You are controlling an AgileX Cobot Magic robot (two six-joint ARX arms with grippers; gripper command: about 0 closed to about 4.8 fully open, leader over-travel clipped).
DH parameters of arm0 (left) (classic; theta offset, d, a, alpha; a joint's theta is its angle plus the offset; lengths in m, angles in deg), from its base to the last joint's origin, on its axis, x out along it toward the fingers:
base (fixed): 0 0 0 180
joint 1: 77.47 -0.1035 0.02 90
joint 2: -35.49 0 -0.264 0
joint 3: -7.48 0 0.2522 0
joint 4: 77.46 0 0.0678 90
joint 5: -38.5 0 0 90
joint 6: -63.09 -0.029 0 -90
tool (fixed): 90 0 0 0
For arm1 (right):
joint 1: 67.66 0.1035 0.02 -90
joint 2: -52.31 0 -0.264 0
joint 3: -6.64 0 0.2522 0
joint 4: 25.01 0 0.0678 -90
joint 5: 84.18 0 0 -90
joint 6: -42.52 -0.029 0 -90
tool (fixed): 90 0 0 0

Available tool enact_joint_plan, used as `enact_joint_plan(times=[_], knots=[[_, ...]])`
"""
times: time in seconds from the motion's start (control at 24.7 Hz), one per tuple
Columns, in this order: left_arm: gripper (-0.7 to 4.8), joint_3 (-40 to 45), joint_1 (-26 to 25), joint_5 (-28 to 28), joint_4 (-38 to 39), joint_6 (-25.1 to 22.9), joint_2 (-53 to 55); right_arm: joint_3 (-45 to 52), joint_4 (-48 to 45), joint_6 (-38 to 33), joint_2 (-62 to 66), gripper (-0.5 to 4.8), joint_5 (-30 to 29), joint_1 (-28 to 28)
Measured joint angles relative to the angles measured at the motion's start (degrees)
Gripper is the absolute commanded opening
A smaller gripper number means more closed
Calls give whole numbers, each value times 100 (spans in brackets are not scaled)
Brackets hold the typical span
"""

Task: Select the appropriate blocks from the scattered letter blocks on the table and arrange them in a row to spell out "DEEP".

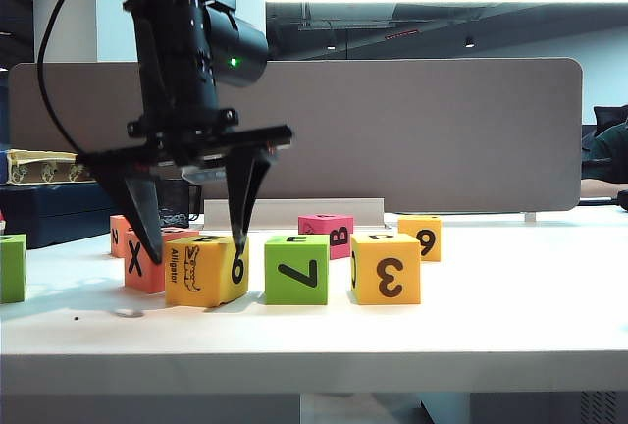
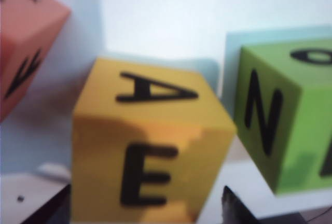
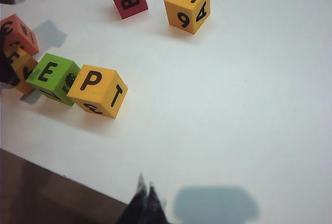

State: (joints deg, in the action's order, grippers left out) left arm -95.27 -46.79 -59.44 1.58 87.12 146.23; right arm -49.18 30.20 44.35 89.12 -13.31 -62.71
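Observation:
On the table (image 1: 510, 316) a row runs from the yellow alligator "6" block (image 1: 206, 269) to the green "7" block (image 1: 297, 269) and the yellow "3" block (image 1: 387, 268). From the right wrist their tops read E (image 3: 21, 64), E (image 3: 52, 76), P (image 3: 98, 90). My left gripper (image 1: 194, 245) points down, open, its fingers straddling the yellow alligator block (image 2: 150, 141). A coral X block (image 1: 145, 259) stands behind and left of that block, with a gap between them. A small coral block (image 1: 120, 235) lies behind. My right gripper (image 3: 145, 189) hovers shut over the front edge, holding nothing.
A pink B block (image 1: 327, 234) and a yellow "9" block (image 1: 420, 237) sit behind the row. A green block (image 1: 12, 267) stands at the far left edge. A grey partition (image 1: 412, 130) closes the back.

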Motion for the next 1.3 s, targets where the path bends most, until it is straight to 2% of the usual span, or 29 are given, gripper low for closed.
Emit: enact_joint_plan(times=[0.12, 0.32, 0.4, 0.69, 0.93, 1.05, 1.3], knots=[[377, -608, 0, 35, 422, -184, -2, 0, -2, 0, 0, -1, 0, 0], [377, -1576, 0, 468, 1163, -793, -15, 0, 0, 0, 2, -1, 0, 0], [377, -1917, -2, 1110, 1515, -1130, -15, 0, 0, 0, 2, -1, 0, 0], [377, -2164, -90, 2312, 1471, -1766, -11, 0, -2, 0, 4, -1, 0, 0], [377, -2164, -483, 2468, 787, -1982, -11, 0, -2, 0, 2, -1, 0, 0], [377, -2164, -866, 2468, 243, -2288, -11, 0, -2, 0, 2, -1, 0, 0], [377, -2164, -1427, 1799, -511, -2962, 2, 0, -11, 0, 0, -1, 0, 0]])
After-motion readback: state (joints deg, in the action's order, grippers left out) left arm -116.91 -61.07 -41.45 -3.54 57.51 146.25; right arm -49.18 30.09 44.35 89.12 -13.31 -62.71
